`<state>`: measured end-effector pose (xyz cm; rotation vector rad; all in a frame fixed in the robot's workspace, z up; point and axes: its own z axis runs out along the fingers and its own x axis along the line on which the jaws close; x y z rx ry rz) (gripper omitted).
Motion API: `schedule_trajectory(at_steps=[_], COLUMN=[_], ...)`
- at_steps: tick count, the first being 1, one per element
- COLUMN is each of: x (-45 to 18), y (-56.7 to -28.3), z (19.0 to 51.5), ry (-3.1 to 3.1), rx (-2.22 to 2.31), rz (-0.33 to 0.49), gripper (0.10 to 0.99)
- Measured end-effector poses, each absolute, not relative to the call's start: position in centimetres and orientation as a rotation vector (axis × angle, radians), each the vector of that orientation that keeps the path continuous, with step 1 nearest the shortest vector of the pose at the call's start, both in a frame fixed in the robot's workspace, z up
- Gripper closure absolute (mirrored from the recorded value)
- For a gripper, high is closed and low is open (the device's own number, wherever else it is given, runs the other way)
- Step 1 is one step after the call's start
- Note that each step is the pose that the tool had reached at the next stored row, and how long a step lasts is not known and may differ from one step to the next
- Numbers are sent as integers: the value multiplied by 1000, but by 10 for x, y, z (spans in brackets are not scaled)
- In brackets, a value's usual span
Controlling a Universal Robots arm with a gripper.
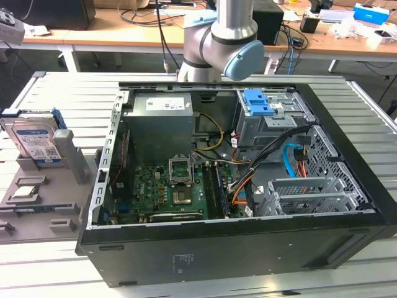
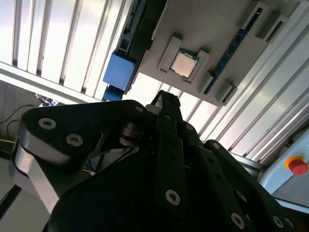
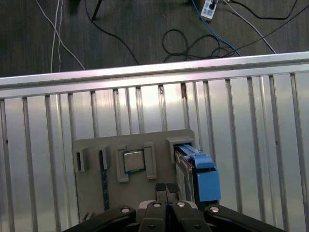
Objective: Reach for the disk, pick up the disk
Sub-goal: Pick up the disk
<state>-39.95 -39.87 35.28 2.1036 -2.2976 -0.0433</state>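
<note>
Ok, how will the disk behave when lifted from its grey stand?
Probably rigid and heavy for its size: the disk looks like a metal slab. Its flat faces may be slick. Standing on edge in the grey stand, it could tip if nudged.

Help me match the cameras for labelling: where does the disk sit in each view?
Exterior view: the disk stands in the grey holder, at the exterior view's left.
First wrist view: the disk edge-on, beside the square chip.
Second wrist view: its blue end, beside the grey holder.
Shared landmark: the square chip.
</note>
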Motion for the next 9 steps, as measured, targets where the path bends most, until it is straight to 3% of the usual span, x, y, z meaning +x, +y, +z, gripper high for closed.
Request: schedule_trajectory(at_steps=[1, 2, 4, 5, 9], x=[-400, -400, -400, -400, -399], y=[-399, -399, -399, -399, -393], z=[353, 353, 353, 353, 353], ry=[-2298, -2297, -2297, -2297, -2297], rx=[2104, 2104, 2104, 2104, 2104], rz=[-43, -43, -43, -43, -43], gripper=[973, 788, 667, 541, 541])
